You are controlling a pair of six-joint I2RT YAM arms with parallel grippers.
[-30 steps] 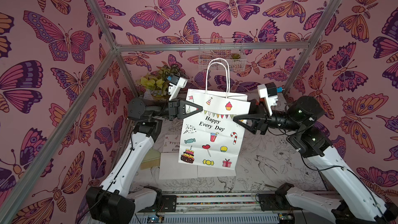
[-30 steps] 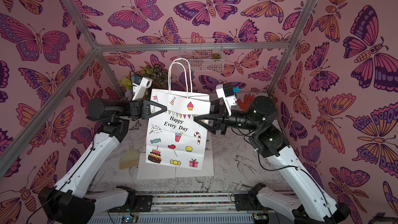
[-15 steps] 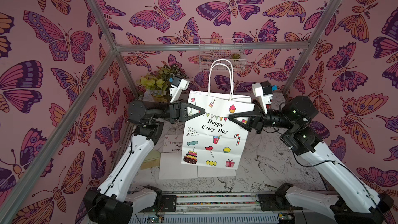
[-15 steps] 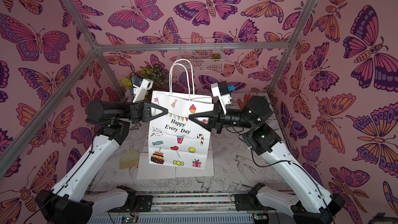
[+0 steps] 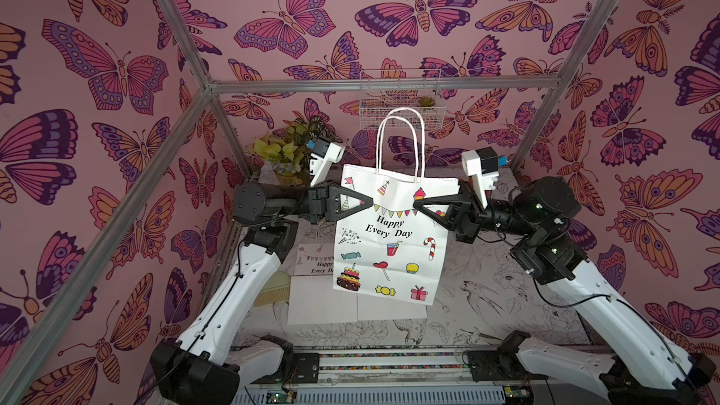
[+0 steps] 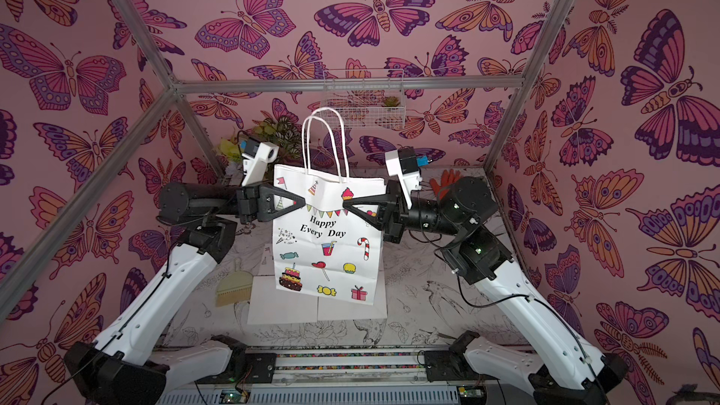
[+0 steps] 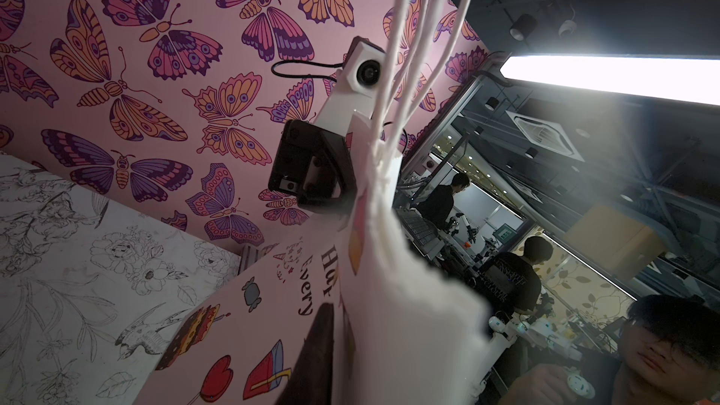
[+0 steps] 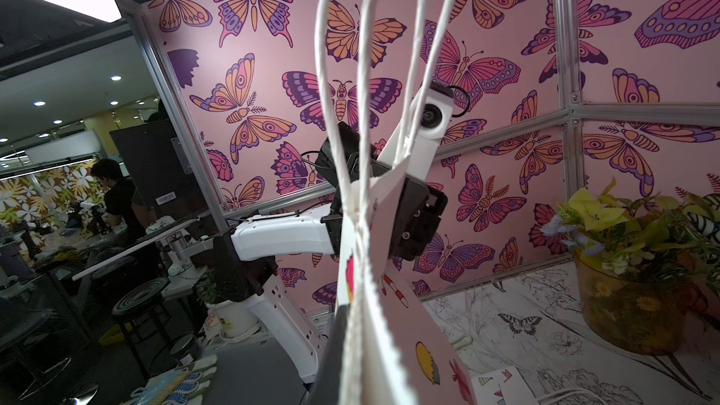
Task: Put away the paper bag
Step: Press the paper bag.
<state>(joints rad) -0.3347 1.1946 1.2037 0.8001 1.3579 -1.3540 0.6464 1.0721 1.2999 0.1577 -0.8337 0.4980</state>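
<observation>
Your right gripper (image 5: 416, 204) pinches the paper bag (image 5: 389, 251) at a top corner; the bag hangs upright between your jaws. Left gripper (image 5: 369, 202) at the opposite corner, grip unclear. Below the jaws: folded bags (image 5: 323, 305), brush (image 5: 272, 290). Behind: plant (image 5: 286, 150), wire basket (image 5: 397, 107).

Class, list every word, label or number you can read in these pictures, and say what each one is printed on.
"Happy Every Day": front of the white paper gift bag with party pictures.
"Happ… Every D…": second white paper bag lying flat below it, the rest hidden by the first.
White sticker on the black panel: too small to read.
Print on the dark T-shirt: blurred.
</observation>
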